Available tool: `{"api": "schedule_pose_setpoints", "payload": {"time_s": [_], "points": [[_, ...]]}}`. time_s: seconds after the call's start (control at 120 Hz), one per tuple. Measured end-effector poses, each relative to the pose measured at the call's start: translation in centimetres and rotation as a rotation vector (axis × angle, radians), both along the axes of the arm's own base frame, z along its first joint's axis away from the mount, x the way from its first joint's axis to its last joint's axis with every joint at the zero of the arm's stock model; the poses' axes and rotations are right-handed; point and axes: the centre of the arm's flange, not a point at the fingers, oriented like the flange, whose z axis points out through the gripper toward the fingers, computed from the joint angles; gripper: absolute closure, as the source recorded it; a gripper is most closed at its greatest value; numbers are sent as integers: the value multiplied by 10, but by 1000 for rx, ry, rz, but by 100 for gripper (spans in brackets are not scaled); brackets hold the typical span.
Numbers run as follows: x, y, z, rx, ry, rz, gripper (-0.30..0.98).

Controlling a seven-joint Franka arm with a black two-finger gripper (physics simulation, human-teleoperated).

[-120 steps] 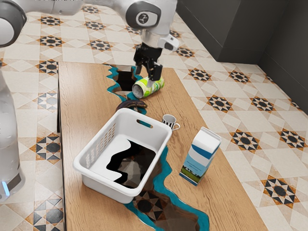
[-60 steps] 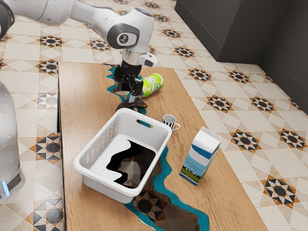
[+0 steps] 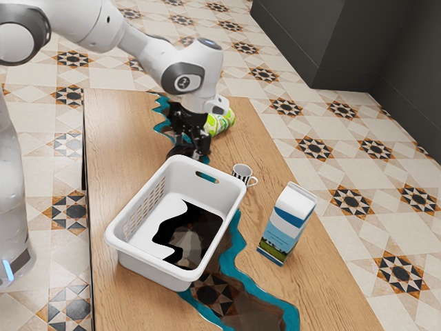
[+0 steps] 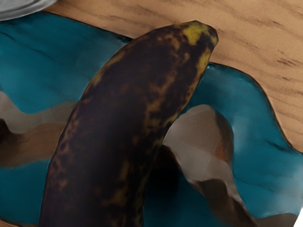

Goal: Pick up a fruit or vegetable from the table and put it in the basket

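The banana (image 4: 113,118), dark with yellow patches, lies on the bench (image 3: 124,138) near one end of the basket (image 3: 141,265). The gripper (image 3: 192,146) is down at the banana; whether it is clenched or released, I cannot tell. The can (image 3: 222,124) lies behind it. The mug (image 3: 241,173) stands just beside the basket, the carton (image 3: 286,224) upright toward the exterior view's right.
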Motion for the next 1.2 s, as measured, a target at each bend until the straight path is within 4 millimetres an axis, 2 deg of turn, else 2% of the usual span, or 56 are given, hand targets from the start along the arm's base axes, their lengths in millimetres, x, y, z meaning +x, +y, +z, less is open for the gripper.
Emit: {"api": "schedule_pose_setpoints", "payload": {"time_s": [0.083,0.2,0.283,0.333,0.35,0.417,0.5,0.55,0.633,0.717,0.85,0.925,1.017,1.1,1.2], "points": [[1,2,0,3,-12,6,24],[0,13,-10,-1,1,34,44],[0,11,-7,2,0,36,49],[1,7,2,5,-7,29,50],[2,7,9,8,-13,27,50],[11,10,58,34,-56,20,49],[16,13,151,95,-122,6,49],[14,-9,187,121,-125,-34,49],[7,-74,211,145,-91,-144,49],[-7,-126,204,145,-25,-224,49],[-38,-189,164,143,95,-314,49],[-58,-230,154,154,120,-368,49],[-73,-254,130,146,162,-392,49],[-78,-268,123,139,170,-401,48],[-78,-276,124,129,157,-399,25]]}}
